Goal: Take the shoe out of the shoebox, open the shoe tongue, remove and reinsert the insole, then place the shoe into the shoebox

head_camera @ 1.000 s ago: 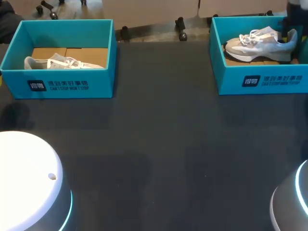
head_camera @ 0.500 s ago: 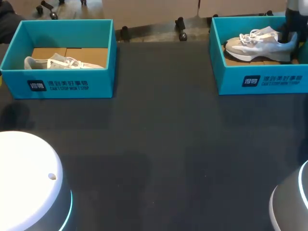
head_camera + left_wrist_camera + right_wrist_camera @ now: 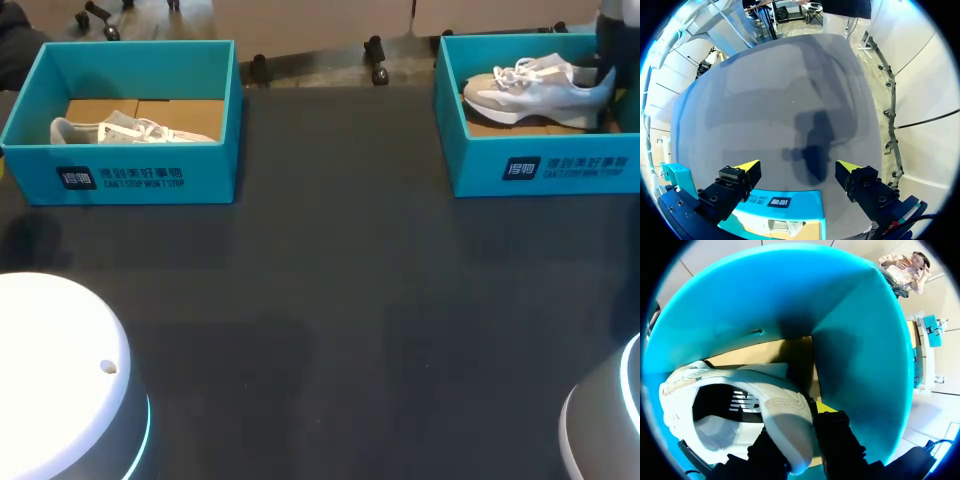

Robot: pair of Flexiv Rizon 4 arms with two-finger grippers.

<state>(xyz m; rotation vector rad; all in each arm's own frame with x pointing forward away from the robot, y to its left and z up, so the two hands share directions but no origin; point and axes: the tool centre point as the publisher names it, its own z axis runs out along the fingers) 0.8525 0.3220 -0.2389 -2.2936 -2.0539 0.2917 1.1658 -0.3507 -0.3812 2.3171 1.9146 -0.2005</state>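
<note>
Though gripping shoe (image 3: pixel 535 92) by heel with right hand (image 3: pixel 800 422), not yet clear of far-right shoebox (image 3: pixel 545 165); left hand (image 3: pixel 797 171) open. All later steps pending.

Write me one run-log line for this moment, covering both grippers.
step: take shoe out | right gripper: shut on shoe heel, inside right shoebox | left gripper: open, above second shoebox

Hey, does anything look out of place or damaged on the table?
Nothing stands out. One shoe lies in the left box; the other shoe is in the right box, its heel pinched by the right tool. No spills or damage show.
</note>
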